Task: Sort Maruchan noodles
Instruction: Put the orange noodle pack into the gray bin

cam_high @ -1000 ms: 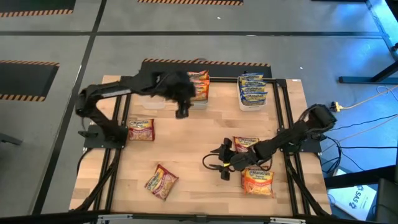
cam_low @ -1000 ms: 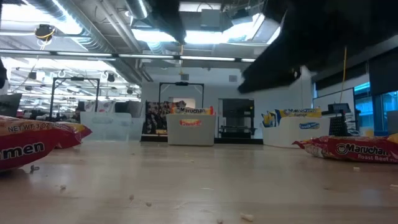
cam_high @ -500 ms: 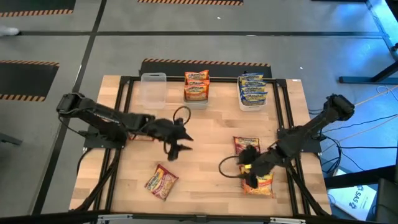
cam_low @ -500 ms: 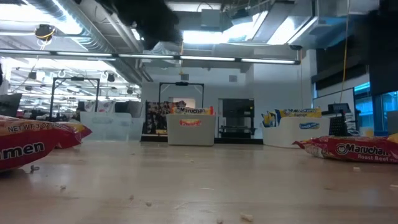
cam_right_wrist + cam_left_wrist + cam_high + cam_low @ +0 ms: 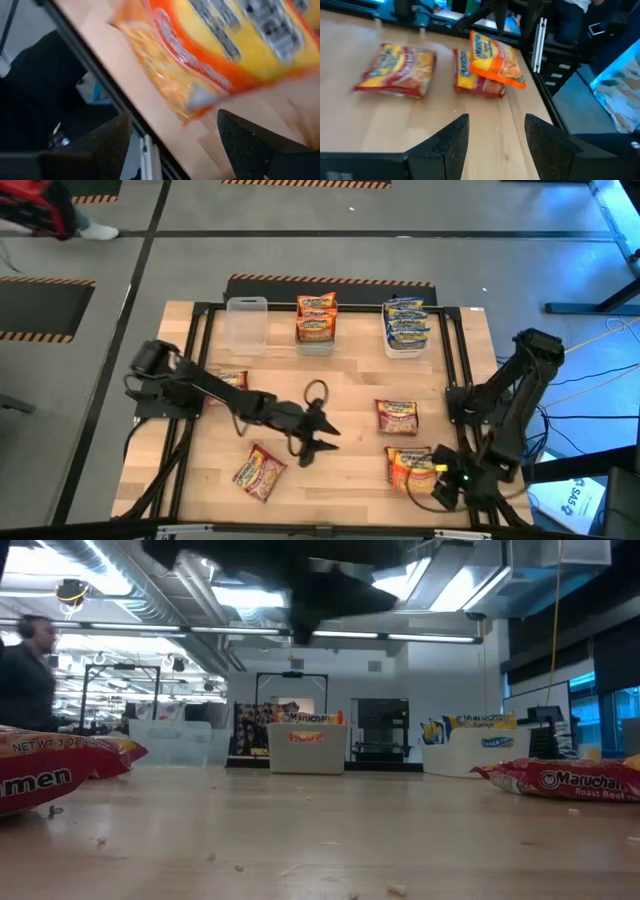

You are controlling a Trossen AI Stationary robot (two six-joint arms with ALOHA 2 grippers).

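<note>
with our right gripper (image 5: 443,488) wide open and empty beside the orange maruchan packet (image 5: 412,469), which overlaps a red packet (image 5: 470,75), we risk pinching both, while our left gripper (image 5: 315,442) hangs open nearby.

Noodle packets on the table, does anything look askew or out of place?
Yes. Near the right gripper, an orange packet lies skewed on top of a red one. Another loose packet sits tilted on the bare wood. The clear tub holds none yet.
</note>
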